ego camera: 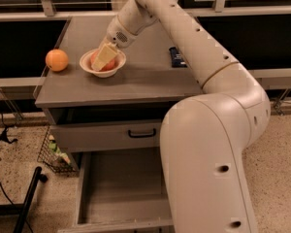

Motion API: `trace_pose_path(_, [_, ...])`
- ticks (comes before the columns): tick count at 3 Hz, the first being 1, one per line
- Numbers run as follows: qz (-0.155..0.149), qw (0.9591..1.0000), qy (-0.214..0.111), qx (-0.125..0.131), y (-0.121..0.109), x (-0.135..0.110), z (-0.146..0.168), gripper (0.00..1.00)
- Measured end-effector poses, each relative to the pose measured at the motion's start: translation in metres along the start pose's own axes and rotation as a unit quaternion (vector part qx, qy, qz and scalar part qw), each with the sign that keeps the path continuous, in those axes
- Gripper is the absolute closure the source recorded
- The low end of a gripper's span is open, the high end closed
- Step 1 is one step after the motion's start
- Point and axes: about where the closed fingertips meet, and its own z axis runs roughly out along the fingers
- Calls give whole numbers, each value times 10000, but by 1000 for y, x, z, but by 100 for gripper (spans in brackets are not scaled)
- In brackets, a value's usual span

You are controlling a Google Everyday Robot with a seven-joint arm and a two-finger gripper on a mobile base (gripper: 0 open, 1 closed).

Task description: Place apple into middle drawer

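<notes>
The apple (pixel 110 65) shows as red patches inside a white bowl (pixel 102 72) on the left part of the grey cabinet top (pixel 136 81). My gripper (pixel 104 58) reaches down into the bowl, right on top of the apple, and hides most of it. The middle drawer (pixel 121 188) stands pulled out low at the front of the cabinet, with a bare grey floor. Above it is the grey drawer with a black bar handle (pixel 141 133).
An orange fruit (pixel 56 60) sits at the left edge of the cabinet top. A dark blue object (pixel 177 57) lies on the top to the right. My arm's large body (pixel 208 164) covers the drawers' right side. A wire basket (pixel 56 154) and a black stand (pixel 29 203) are on the floor at the left.
</notes>
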Motion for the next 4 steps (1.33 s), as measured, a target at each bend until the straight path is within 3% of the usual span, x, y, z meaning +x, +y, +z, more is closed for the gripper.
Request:
trace_pose_path(3, [-89, 9993, 328, -129, 7, 11, 1, 40])
trace_pose_path(4, [-93, 9993, 340, -134, 7, 11, 1, 55])
